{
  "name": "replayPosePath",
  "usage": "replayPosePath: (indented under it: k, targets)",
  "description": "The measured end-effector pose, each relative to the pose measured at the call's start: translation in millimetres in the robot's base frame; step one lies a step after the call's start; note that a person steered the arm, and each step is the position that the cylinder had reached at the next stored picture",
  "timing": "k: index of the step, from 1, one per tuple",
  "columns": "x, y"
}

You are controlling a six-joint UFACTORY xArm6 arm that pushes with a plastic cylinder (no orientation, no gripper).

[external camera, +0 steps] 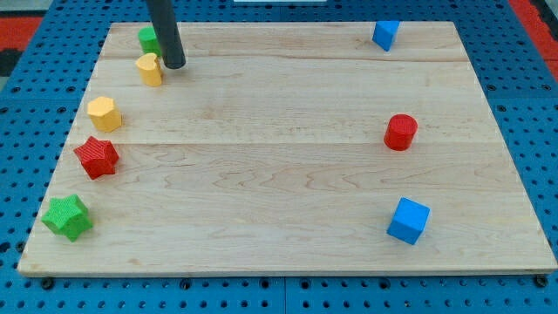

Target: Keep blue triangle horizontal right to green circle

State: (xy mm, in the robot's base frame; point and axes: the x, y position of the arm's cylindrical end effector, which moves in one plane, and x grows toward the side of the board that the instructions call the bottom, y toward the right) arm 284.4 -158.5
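The green circle (148,38) sits at the board's top left, partly hidden behind my rod. The blue triangle (384,34) lies at the board's top right edge, far to the right of the green circle and at about the same height in the view. My tip (174,64) rests on the board just right of the yellow heart-shaped block (150,69) and just below-right of the green circle.
A yellow hexagon (104,113), a red star (97,156) and a green star (68,216) run down the left side. A red cylinder (401,132) and a blue cube (408,220) stand on the right side. The wooden board (279,174) lies on blue pegboard.
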Motion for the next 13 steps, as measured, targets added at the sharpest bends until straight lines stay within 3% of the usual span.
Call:
replayPosePath:
  k: [2, 4, 6, 7, 8, 9, 11, 12, 13]
  targets:
    - [37.6, -40.3]
    - [-10.2, 51.8]
    - [-36.8, -27.9]
    - [-32.0, -39.9]
    - [-7.7, 22.4]
    - [58.1, 35.6]
    - [15.6, 187.8]
    - [10.8, 299.7]
    - [7.1, 365.9]
